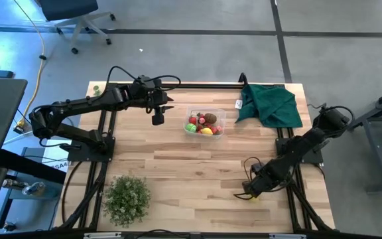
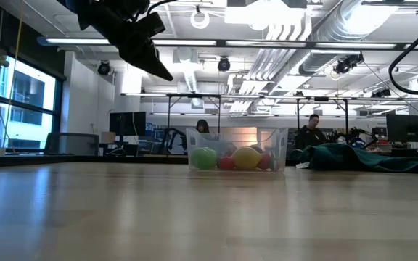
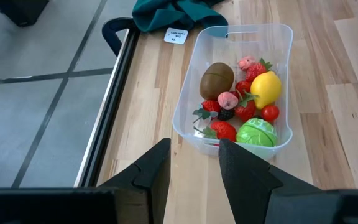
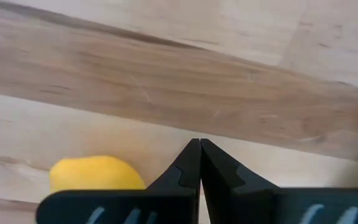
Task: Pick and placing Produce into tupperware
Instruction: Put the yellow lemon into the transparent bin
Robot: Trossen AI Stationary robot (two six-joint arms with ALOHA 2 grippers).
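Produce (image 3: 241, 106): mostly inside tupperware (image 1: 205, 124) at table's far centre. One lemon (image 4: 95, 173) outstanding beside right gripper (image 4: 200, 163) (clenched, empty). Left gripper (image 3: 193, 163) part-open, holding nothing, near tub.

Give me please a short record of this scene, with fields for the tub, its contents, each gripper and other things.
tub: clear tupperware, far middle of table
contents: kiwi, lemon, green ball, small red fruits
left gripper: raised beside the tub, fingers apart, empty
right gripper: low at the table, fingers shut, beside a loose yellow fruit
other: green cloth, plant
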